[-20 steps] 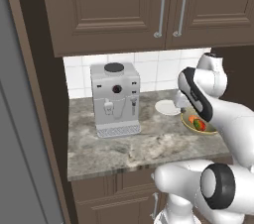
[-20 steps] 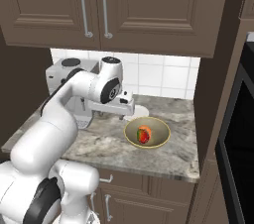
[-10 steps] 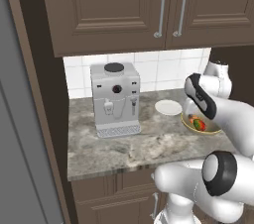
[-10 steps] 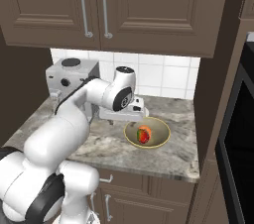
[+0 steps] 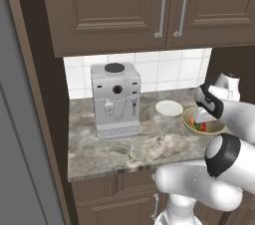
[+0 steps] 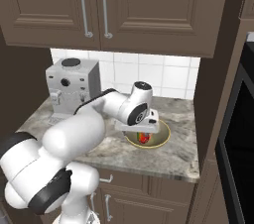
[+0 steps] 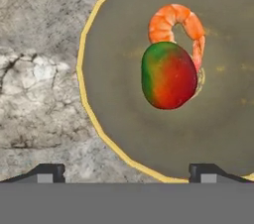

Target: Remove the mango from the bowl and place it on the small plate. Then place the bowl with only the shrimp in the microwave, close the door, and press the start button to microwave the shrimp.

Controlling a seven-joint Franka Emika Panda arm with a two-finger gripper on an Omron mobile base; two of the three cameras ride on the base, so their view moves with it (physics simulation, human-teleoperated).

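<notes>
- Since the earlier frames, the arm has swung from beside the coffee machine (image 5: 116, 100) across the counter (image 5: 129, 142), and the gripper (image 7: 126, 171) now hangs over the bowl (image 6: 161, 138).
- Judgement: the approach to the first pick is nearly complete; the descent and the grasp are not yet done.
- Gripper state: the jaws stand wide apart and hold nothing. In the hand view the two dark fingertips (image 7: 47, 172) sit far apart at the bottom edge, above the near rim of the bowl.
- Bowl contents: the mango (image 7: 168, 75) lies near the middle of the bowl, with the shrimp (image 7: 179, 26) curled around its far side and touching it or just beside it; which of the two cannot be told.
- Judgement: since the two items lie so close, closing on the mango could nudge or catch the shrimp. The fingers should straddle the mango alone.
- The small plate (image 5: 169, 107) sits on the counter just beside the bowl, between it and the coffee machine, and carries nothing.
- The microwave (image 6: 237, 134) shows as a dark panel at the right edge of the right base view; whether its door is open cannot be told from here.
</notes>
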